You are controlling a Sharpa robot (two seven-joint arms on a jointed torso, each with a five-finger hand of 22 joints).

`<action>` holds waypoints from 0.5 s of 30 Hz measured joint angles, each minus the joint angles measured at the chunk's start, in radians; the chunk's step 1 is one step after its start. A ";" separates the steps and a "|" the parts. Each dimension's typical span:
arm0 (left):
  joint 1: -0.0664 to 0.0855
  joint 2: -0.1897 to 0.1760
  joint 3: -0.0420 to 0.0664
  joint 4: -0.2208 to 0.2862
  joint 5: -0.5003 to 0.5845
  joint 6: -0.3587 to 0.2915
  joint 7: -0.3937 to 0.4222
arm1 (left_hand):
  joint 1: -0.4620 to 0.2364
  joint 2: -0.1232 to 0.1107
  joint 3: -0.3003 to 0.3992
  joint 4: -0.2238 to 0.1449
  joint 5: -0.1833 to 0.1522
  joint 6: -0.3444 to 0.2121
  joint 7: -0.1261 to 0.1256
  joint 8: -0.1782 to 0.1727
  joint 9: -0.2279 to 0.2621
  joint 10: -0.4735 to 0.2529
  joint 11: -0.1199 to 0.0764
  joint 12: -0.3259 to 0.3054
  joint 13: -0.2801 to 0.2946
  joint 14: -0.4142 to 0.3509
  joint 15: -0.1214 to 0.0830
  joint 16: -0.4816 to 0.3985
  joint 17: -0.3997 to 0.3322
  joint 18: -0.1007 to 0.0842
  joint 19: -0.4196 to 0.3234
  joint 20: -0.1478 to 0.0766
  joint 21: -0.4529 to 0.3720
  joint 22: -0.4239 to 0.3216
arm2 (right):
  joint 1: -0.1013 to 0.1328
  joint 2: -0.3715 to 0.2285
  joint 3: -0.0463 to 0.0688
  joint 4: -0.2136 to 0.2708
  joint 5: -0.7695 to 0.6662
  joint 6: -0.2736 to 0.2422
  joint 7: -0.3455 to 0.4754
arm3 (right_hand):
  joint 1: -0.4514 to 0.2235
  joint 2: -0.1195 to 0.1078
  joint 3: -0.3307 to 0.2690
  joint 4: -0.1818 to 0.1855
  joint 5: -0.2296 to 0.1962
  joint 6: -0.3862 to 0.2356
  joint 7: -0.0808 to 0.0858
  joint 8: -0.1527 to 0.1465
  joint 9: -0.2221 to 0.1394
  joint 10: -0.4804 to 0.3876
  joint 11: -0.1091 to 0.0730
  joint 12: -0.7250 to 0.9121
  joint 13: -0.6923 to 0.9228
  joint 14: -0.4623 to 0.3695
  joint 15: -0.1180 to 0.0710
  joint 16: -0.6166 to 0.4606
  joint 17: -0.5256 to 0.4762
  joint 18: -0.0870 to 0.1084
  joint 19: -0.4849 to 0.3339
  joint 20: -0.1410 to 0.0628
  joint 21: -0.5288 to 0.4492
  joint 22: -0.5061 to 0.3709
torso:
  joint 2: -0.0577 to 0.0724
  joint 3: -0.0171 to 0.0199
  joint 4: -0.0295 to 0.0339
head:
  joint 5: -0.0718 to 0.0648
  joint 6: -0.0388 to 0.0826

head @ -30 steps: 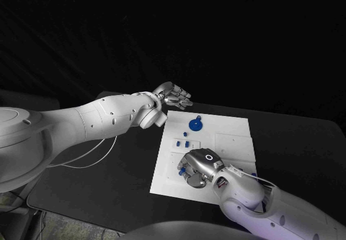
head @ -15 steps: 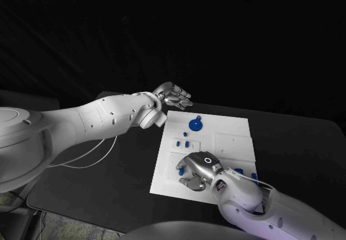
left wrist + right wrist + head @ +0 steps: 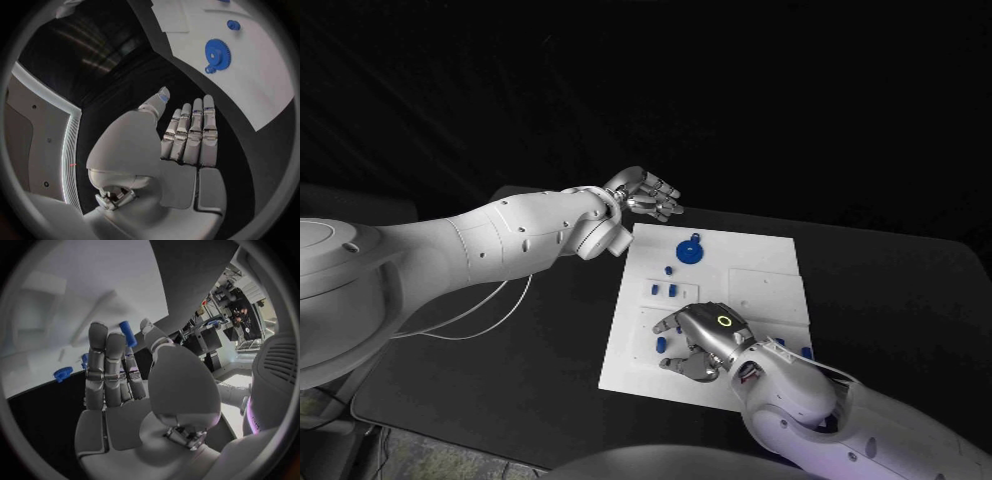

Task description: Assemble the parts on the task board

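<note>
The white task board [image 3: 769,275] lies mid-table. A blue gear [image 3: 691,249] [image 3: 215,51] sits on its far part, with small blue parts [image 3: 662,288] just nearer. My right hand [image 3: 702,343] hovers over the board's near part with its fingers spread. A short blue peg [image 3: 661,344] [image 3: 127,333] lies just off its fingertips, between thumb and fingers, and I see no grip on it. Two more blue parts [image 3: 792,347] lie on the hand's right. My left hand [image 3: 643,190] [image 3: 187,135] hangs flat and empty beyond the board's far left corner.
The black table [image 3: 516,350] surrounds the board. A thin cable [image 3: 480,320] from my left arm loops over the table left of the board. A raised white panel [image 3: 769,283] takes up part of the board's right half.
My right hand has slid a little toward the board's near edge and its curled fingers have spread out, uncovering the blue peg. The left hand has stayed put.
</note>
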 measured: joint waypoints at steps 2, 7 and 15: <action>0.000 -0.001 0.000 0.000 0.000 0.000 -0.001 | 0.000 0.000 0.000 0.000 0.000 0.000 0.000 0.000 0.000 0.000 0.000 0.000 0.000 0.000 0.000 0.000 0.000 0.000 0.000 0.000 0.000 0.000 | -0.001 -0.012 0.003 0.013 0.004 -0.014 0.001 | 0.000 0.000 0.004 0.004 0.000 0.000 0.000 0.000 0.000 0.000 0.000 0.000 0.000 0.000 0.000 0.000 -0.003 0.000 0.000 0.000 0.000 -0.004 | 0.000 0.0000 -0.0001 | -0.002 0.002; 0.000 -0.004 0.000 0.001 0.000 0.001 -0.002 | 0.000 0.000 0.000 0.000 0.000 -0.004 0.004 0.000 0.000 0.000 0.000 0.000 0.000 0.000 0.000 0.000 0.000 0.000 0.000 0.000 0.000 0.000 | -0.002 -0.060 0.057 0.059 0.035 -0.054 0.004 | -0.018 0.018 0.035 -0.002 -0.007 0.014 0.017 0.000 -0.001 0.088 -0.025 0.015 -0.001 0.007 -0.008 0.000 -0.007 0.000 0.000 0.000 0.012 -0.011 | 0.000 0.0001 -0.0012 | -0.014 0.010; 0.000 -0.019 -0.001 0.007 0.001 0.000 0.001 | 0.000 0.000 0.000 0.000 0.000 -0.003 0.003 0.000 0.000 0.000 0.000 0.000 0.000 0.000 0.000 0.000 0.000 0.000 0.000 0.000 0.000 0.000 | 0.002 -0.175 0.208 0.089 0.246 -0.067 0.002 | -0.098 0.058 0.110 -0.009 0.024 0.092 0.031 0.000 0.004 0.379 -0.114 0.148 0.072 0.018 -0.072 0.002 0.004 -0.036 0.001 -0.060 0.104 0.019 | -0.003 -0.0006 -0.0033 | -0.045 0.028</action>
